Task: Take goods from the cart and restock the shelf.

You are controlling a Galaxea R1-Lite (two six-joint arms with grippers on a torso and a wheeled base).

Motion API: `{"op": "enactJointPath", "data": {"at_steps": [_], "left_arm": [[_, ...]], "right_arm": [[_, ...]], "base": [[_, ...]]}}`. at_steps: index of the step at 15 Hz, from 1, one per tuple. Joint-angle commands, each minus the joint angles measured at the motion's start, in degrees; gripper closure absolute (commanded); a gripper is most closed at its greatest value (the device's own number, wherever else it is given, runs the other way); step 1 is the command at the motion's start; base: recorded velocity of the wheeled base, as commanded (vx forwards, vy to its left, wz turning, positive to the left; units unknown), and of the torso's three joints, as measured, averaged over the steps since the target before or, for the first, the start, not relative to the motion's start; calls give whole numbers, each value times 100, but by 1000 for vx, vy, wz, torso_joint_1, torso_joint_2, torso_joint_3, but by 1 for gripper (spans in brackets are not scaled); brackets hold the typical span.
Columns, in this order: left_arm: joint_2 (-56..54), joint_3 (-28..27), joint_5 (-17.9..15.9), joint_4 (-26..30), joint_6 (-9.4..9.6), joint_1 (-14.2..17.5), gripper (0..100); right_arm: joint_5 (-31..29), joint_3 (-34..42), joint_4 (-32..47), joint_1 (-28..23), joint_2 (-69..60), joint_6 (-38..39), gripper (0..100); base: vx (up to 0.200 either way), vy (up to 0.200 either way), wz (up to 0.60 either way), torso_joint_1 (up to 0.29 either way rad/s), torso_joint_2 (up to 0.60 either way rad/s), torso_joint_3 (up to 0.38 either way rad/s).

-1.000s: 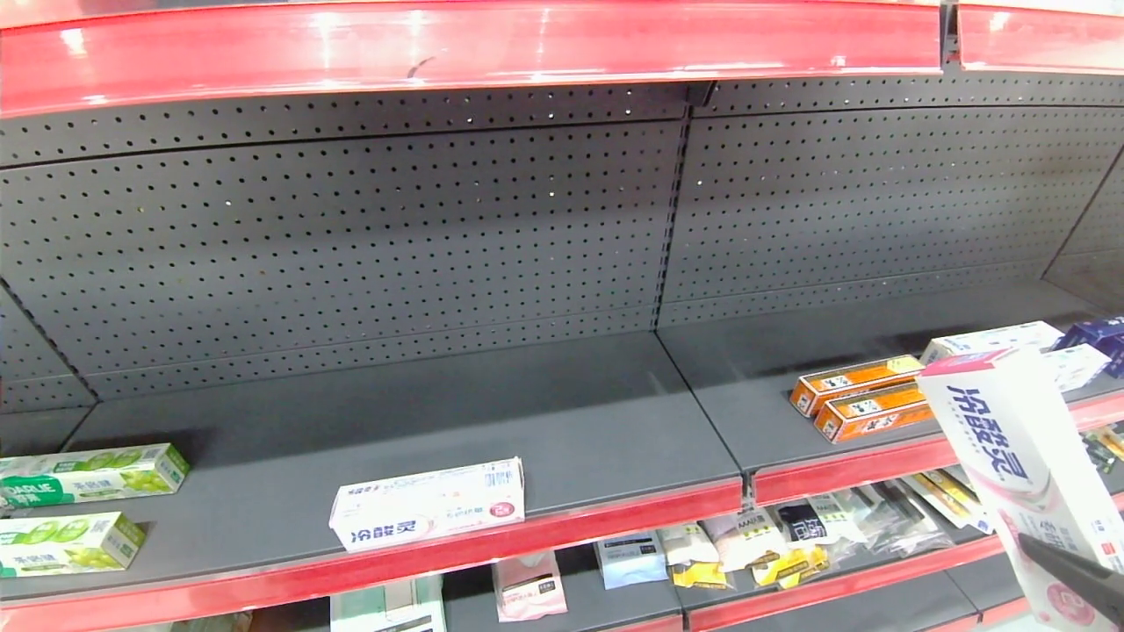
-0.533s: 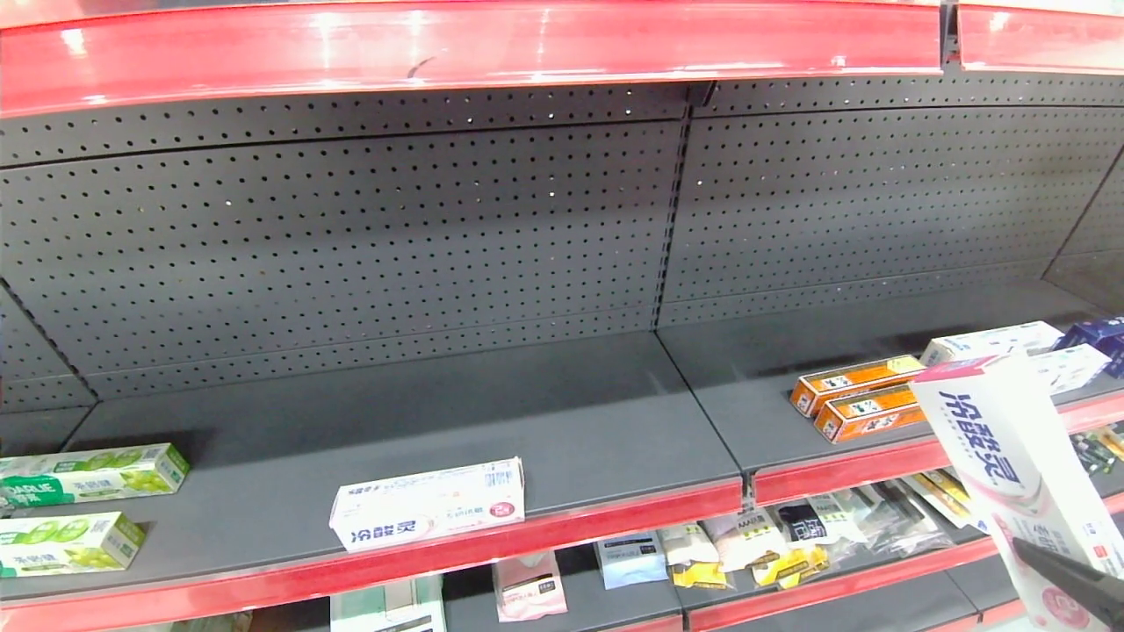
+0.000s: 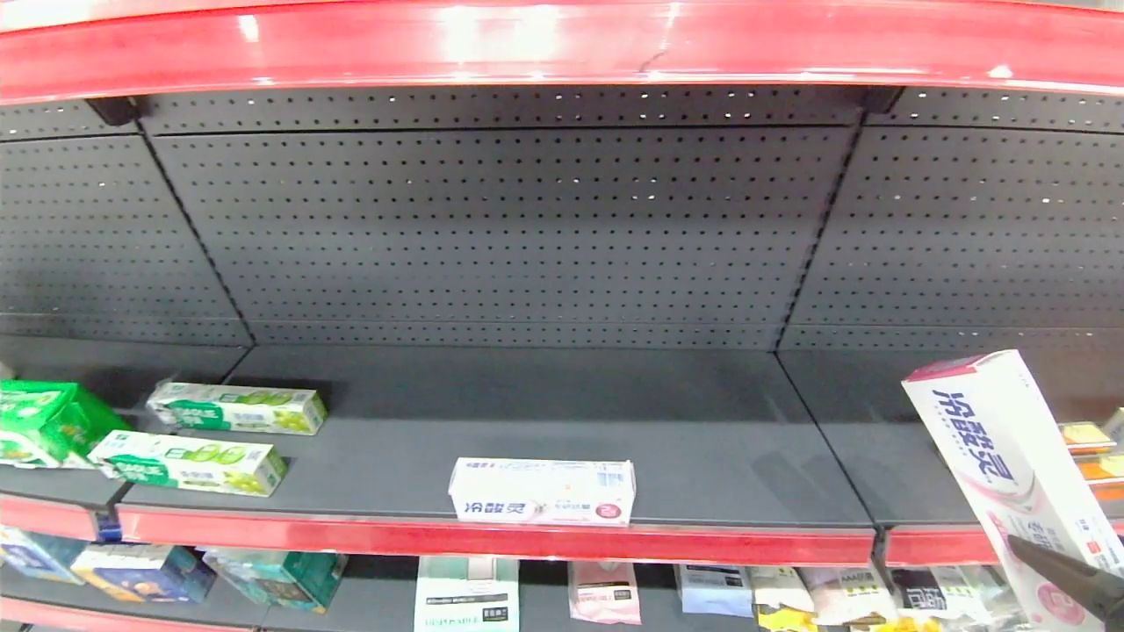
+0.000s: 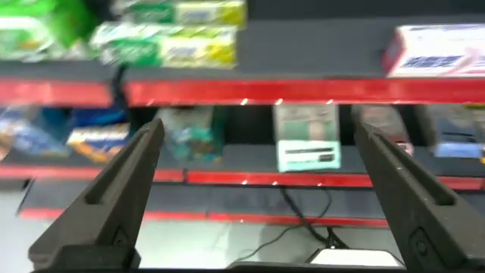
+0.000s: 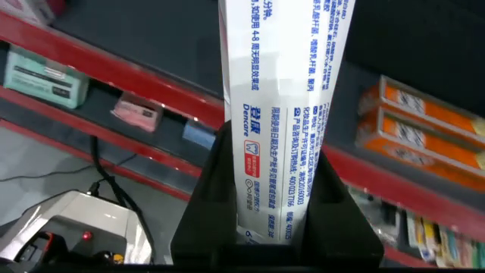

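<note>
**Right gripper**, lower right of the head view: closed on the lower end of a white box. The box stands tilted with its long upper part unsupported, in front of the shelf and not yet on it. **Left gripper**: spread wide, holding nothing. **Risk:** held so near one end, the box may pivot between the fingers, or its top may catch the red rail. Set down carelessly, it could push the lying box, lower centre, off the edge.
</note>
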Motion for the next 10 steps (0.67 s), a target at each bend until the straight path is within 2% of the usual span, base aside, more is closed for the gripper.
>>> {"op": "enactJointPath", "data": {"at_steps": [1, 3, 4, 5, 7, 10], "left_arm": [[-44, 71, -7, -5, 2, -1, 0], [-246, 185, -51, -14, 2, -10, 0], [-361, 247, -104, -23, -6, -10, 0], [-765, 378, -368, -14, -6, -19, 0], [-800, 449, -588, -102, -112, -19, 0], [-800, 835, -763, -515, -6, -19, 0]], "right_arm": [[2, 6, 0, 1, 14, -2, 100], [2, 6, 0, 1, 49, -2, 100], [2, -3, 0, 1, 67, -2, 100], [-7, -82, -9, -8, 190, -2, 100], [-25, -240, -9, -8, 471, -2, 100], [-16, -548, -448, -131, 1210, -10, 100]], "base": [[0, 0, 600, -2, 2, -2], [0, 0, 600, 5, 0, -2], [0, 0, 0, 0, 0, 0], [0, 0, 0, 0, 0, 0], [0, 0, 0, 0, 0, 0], [0, 0, 0, 0, 0, 0]]}}
